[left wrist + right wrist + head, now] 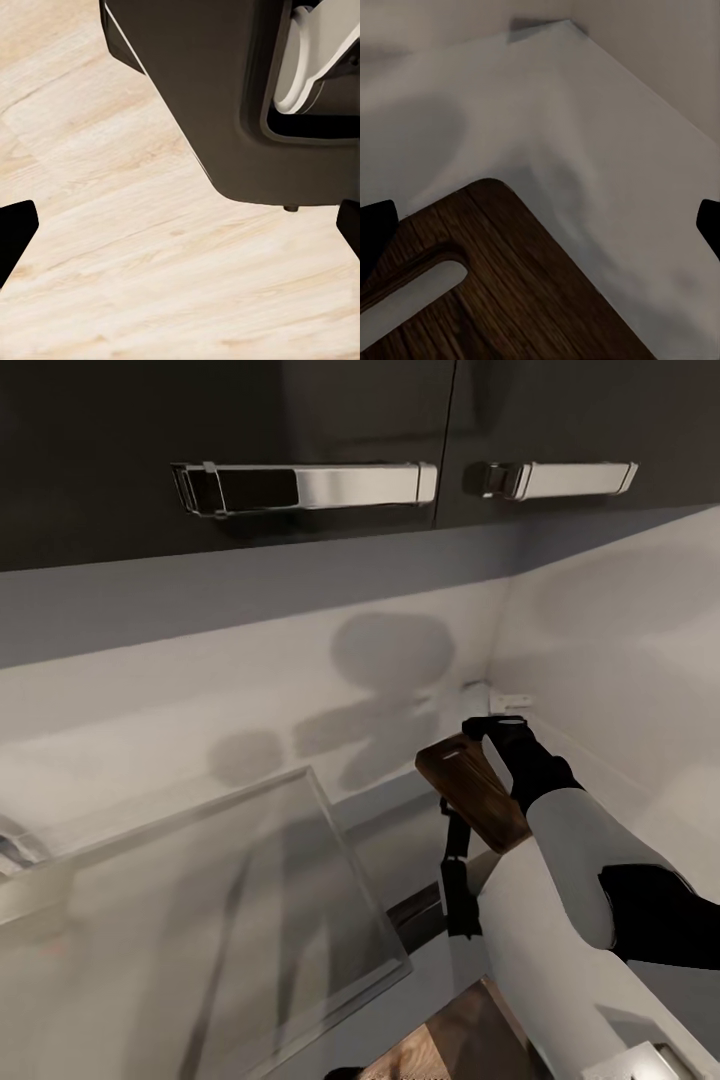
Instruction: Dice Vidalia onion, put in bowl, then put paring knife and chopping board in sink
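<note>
Your left hand [180, 225] hangs over pale wood floor beside the robot's dark base [217, 97], fingers spread and empty. Your right hand [497, 732] is open and empty above the chopping board [470, 790], which lies on the countertop [585, 112] near the wall corner. The slot end sits under the hand, and the long axis runs back along your forearm. Judging by this, the board's trip to the sink remains.

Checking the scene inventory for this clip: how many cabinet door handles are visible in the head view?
2. A long chrome handle sits on the upper cabinet door at centre-left, and a shorter one on the adjoining door to its right. Others may lie outside the frame.
</note>
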